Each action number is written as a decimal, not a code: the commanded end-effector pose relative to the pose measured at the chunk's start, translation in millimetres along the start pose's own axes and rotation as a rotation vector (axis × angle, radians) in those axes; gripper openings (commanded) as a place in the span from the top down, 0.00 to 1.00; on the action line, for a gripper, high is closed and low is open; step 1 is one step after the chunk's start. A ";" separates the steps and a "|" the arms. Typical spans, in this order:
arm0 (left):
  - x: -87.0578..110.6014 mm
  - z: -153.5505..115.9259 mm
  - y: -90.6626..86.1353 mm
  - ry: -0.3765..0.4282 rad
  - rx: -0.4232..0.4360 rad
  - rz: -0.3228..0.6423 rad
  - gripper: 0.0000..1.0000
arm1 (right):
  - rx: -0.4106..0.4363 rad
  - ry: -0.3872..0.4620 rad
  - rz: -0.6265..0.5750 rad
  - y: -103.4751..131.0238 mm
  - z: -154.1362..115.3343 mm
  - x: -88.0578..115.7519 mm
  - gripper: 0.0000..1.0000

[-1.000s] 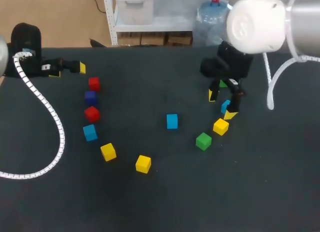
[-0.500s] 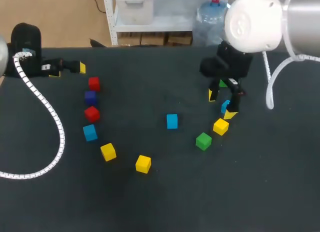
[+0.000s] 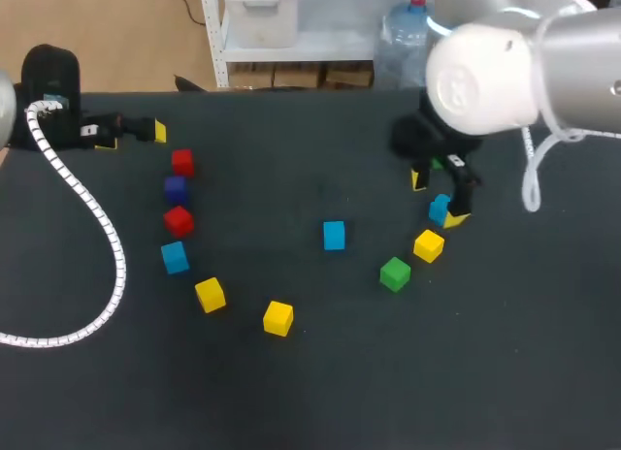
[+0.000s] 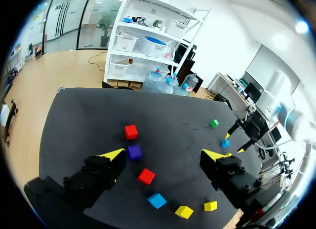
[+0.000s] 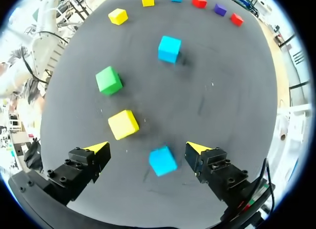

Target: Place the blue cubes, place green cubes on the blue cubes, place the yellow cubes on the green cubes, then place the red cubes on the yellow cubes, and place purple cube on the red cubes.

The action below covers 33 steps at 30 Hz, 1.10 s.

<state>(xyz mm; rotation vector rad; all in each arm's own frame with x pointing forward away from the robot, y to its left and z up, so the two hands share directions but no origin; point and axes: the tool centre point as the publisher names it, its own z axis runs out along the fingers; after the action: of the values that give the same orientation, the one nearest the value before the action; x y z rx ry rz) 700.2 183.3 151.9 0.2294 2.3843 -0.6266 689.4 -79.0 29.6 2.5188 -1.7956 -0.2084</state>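
My right gripper (image 3: 438,201) stands open over the table's right side, with a light blue cube (image 3: 440,209) between its fingers. In the right wrist view this blue cube (image 5: 163,161) lies between the yellow tips of the right gripper (image 5: 147,149), untouched. Ahead of it lie a yellow cube (image 5: 123,124), a green cube (image 5: 108,80) and another blue cube (image 5: 169,49). A second green cube (image 3: 436,163) peeks out behind the arm. At the left lie a red cube (image 3: 182,161), a purple cube (image 3: 176,189), a red cube (image 3: 178,220), a blue cube (image 3: 175,257) and two yellow cubes (image 3: 210,295) (image 3: 277,317). My left gripper (image 3: 134,135) is open at the far left.
A white coiled cable (image 3: 101,239) loops from my left arm across the table's left side and back out to the left. The dark table (image 3: 320,382) is bare in front of the cubes.
My right arm has shifted slightly, and its gripper has moved a little to the right around the blue cube. The left arm and the cubes have not moved.
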 end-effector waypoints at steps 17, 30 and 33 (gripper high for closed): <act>1.0 0.3 1.6 -0.005 0.006 0.001 0.00 | 0.014 -0.079 -0.254 -16.9 18.0 40.9 0.00; 1.0 0.3 1.6 -0.005 0.006 0.001 0.00 | 0.026 -0.027 -0.305 -31.3 18.4 21.5 0.00; 1.0 0.3 1.6 -0.005 0.006 0.001 0.00 | 0.025 -0.016 -0.309 -35.3 18.5 20.1 0.00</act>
<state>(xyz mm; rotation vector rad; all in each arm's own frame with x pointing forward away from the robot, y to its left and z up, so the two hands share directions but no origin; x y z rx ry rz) 700.2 183.3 151.9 0.2294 2.3844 -0.6266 723.7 -90.3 6.7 2.8185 -1.4142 -0.2201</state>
